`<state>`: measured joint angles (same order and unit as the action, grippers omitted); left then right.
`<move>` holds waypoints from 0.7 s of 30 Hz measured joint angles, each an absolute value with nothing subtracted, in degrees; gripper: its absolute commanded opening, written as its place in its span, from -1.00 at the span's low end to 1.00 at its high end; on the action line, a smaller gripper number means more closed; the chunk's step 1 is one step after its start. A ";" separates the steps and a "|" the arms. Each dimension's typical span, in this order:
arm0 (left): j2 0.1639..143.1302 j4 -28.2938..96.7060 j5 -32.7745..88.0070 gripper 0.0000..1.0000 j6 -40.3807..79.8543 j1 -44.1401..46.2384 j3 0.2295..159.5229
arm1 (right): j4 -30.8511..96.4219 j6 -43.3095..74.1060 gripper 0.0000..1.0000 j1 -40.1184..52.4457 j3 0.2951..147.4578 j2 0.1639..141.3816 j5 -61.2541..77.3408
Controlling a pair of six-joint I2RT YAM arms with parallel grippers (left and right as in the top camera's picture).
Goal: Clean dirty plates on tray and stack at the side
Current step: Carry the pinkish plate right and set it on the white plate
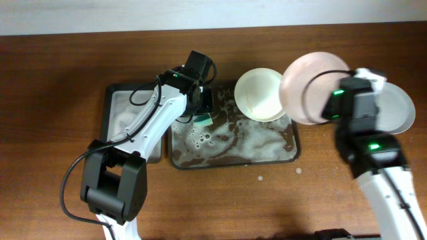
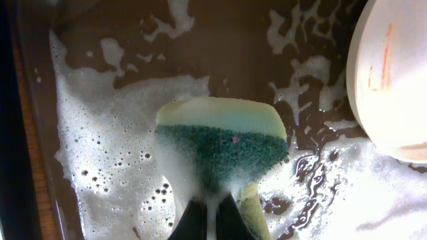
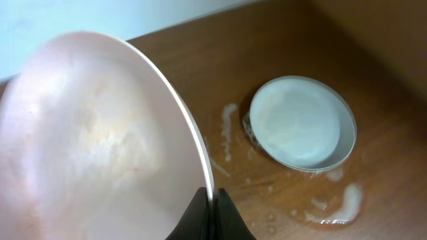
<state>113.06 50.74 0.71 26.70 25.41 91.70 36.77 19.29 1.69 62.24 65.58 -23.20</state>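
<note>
Right gripper (image 3: 212,200) pinched on rim of lifted plate (image 3: 100,147) | side plate (image 3: 301,123) flat on table (image 3: 380,47), just right, nearer this arm | left gripper (image 2: 208,212) clamps sponge (image 2: 220,143) over tray (image 2: 227,40)

Nothing readable appeared in any of the three views: no words, labels, brand marks, numbers or signs. The thin orange-brown streaks on the plate (image 2: 393,100) to the right of the sponge (image 2: 223,150) were smears, not characters.
</note>
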 measured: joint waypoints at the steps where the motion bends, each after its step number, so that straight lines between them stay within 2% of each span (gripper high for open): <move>1: 113.06 50.76 0.71 -0.99 26.70 25.41 91.70 | 36.29 19.81 -0.92 -2.83 62.24 65.76 -20.01; 5: 113.06 50.78 0.71 -0.99 26.70 25.41 91.70 | 30.55 25.08 -0.92 -21.91 62.24 70.32 -5.56; 8: 113.06 50.76 0.71 -0.99 26.68 25.41 91.70 | 27.59 29.67 -0.92 -29.17 62.24 75.75 -2.76; 12: 113.06 50.78 0.71 -0.99 26.63 25.41 91.70 | 21.04 33.47 -0.92 -40.27 62.24 90.48 -1.19; 15: 113.06 49.84 0.71 -0.99 26.63 25.41 91.70 | 13.37 34.06 -0.92 -43.33 62.15 96.90 -0.97; 21: 113.06 49.89 0.71 -0.99 26.63 25.41 91.70 | 8.71 32.84 -0.90 -44.60 62.11 102.35 -0.95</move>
